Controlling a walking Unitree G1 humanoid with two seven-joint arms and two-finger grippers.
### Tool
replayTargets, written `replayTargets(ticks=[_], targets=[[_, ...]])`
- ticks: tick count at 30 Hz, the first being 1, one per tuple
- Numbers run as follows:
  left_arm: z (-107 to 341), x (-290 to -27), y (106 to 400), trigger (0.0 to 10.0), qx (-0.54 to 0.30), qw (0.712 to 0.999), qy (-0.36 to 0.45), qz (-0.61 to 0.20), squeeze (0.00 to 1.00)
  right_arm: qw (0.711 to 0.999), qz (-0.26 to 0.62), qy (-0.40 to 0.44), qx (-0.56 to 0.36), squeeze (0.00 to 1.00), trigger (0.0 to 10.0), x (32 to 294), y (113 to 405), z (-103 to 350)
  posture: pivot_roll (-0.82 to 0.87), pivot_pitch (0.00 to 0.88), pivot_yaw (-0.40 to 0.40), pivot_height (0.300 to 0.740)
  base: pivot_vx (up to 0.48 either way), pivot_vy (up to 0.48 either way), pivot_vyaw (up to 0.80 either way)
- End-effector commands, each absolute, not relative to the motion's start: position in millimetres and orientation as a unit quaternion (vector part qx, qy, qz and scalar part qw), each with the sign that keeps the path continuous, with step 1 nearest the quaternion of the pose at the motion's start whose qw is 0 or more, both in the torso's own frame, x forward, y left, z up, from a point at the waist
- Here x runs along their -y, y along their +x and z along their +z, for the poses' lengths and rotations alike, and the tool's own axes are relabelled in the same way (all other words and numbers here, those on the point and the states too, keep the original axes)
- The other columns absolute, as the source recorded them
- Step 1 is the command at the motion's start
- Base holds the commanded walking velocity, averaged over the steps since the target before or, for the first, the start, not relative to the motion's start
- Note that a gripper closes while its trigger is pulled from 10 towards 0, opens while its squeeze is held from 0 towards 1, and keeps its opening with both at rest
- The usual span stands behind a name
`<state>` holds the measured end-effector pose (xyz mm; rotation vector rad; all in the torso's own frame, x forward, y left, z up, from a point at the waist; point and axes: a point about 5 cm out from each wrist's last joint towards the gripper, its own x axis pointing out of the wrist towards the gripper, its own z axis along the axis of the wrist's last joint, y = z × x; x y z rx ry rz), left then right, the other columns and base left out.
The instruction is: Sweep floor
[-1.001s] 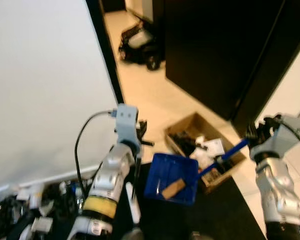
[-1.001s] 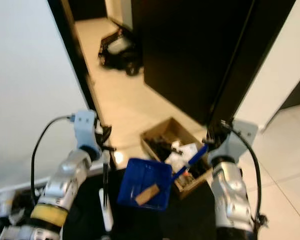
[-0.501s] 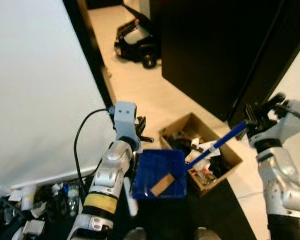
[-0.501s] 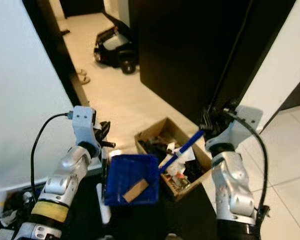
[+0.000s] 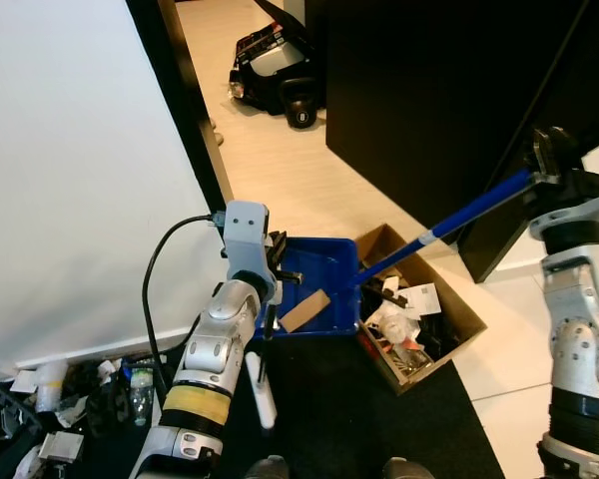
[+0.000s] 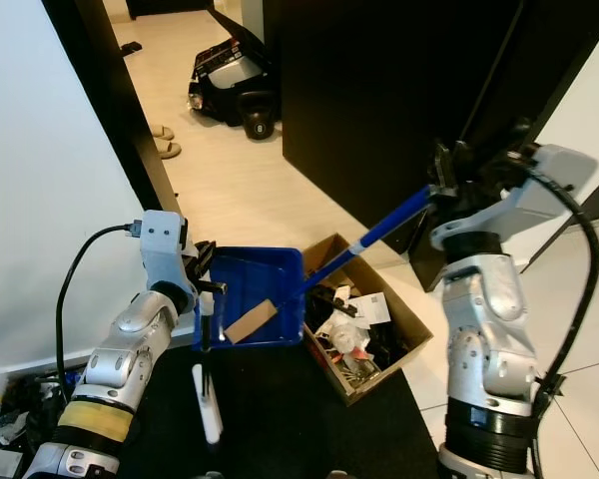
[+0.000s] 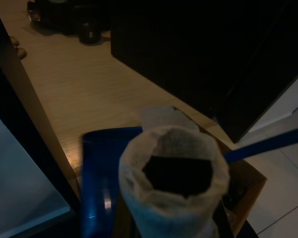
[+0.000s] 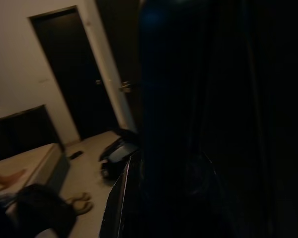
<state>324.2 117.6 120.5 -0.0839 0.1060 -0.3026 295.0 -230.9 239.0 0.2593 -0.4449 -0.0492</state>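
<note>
My right end effector (image 6: 449, 185) grips the top of the blue dustpan handle (image 6: 364, 239), raising it high beside the dark cabinet (image 6: 379, 100). The blue dustpan (image 5: 314, 284) hangs tilted above the floor (image 5: 270, 170), a brown scrap of cardboard (image 5: 304, 310) lying inside, its edge just beside the open cardboard box (image 5: 419, 319) of rubbish. My left end effector (image 5: 270, 329) is closed on the black-and-white broom (image 5: 263, 394) by the pan's near side. A black bag of gear sits farther down the hallway.
</note>
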Motion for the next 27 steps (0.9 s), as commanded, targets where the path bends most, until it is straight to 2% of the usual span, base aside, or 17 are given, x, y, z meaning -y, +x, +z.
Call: replayTargets(ticks=[1, 13, 27], targets=[[124.3, -118.8, 324.7, 10.0, -0.043, 0.986, -0.03, -0.155, 0.0, 0.96, -0.035, 0.135, 0.244, 0.0, 10.0, 238.2, 291.0, 247.4, -0.01, 0.064, 0.072, 0.74, 0.386, -0.281, 0.0], [125.3, -118.8, 324.9, 10.0, -0.042, 0.986, -0.029, -0.156, 0.0, 0.96, -0.068, 0.125, 0.242, 0.0, 10.0, 253.2, 290.1, 247.8, -0.01, 0.066, 0.073, 0.74, 0.404, -0.256, 0.0], [124.5, -116.9, 323.6, 10.0, -0.043, 0.986, -0.027, -0.159, 0.0, 0.963, -0.072, 0.125, 0.229, 0.0, 10.0, 254.4, 291.4, 241.3, -0.01, 0.073, 0.07, 0.74, 0.354, -0.306, 0.0]])
